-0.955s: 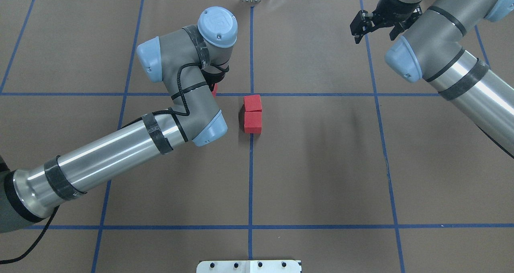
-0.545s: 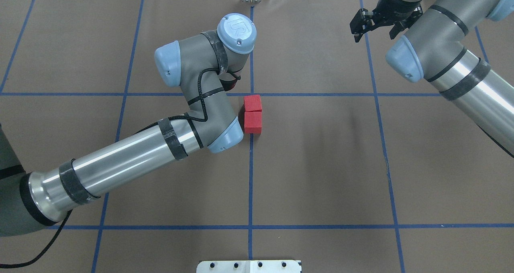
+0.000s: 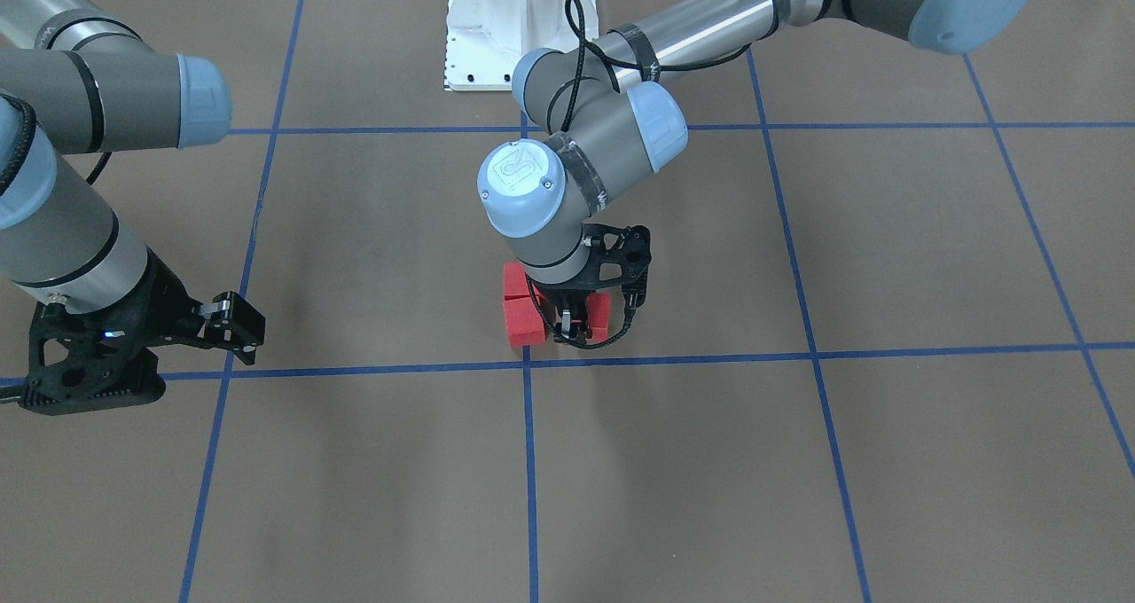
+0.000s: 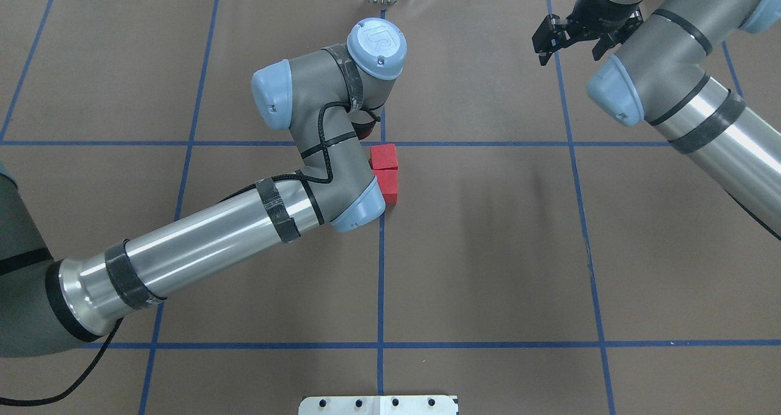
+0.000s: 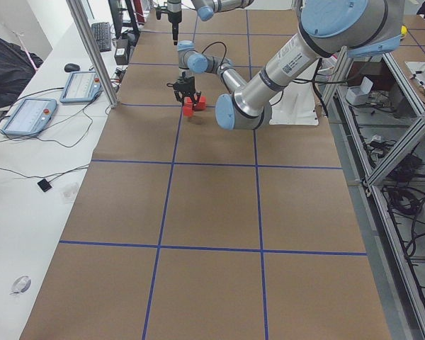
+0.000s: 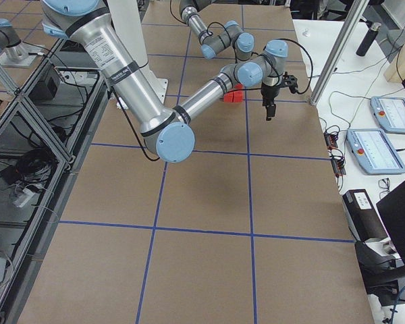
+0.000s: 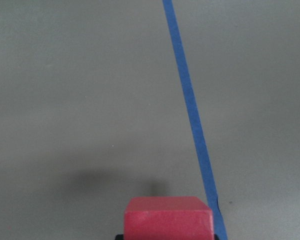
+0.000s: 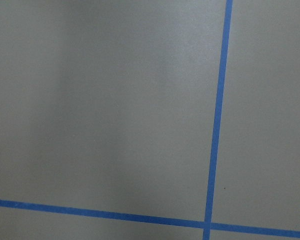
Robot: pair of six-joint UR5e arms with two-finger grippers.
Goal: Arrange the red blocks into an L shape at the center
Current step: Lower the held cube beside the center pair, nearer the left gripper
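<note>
Beside center, abutting matte red cubes, third cube in left fingers.

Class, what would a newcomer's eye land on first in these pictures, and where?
A touching pair of red blocks lies at the center crossing, and the left gripper holds a third red block right beside them. The right gripper hangs open, far off to the side.

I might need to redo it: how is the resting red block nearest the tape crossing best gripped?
From straight above, fingers on its two faces toward the robot's left and right. The red block is a cube resting flat; its robot-side face abuts the second block, likely leaving no finger room there.
</note>
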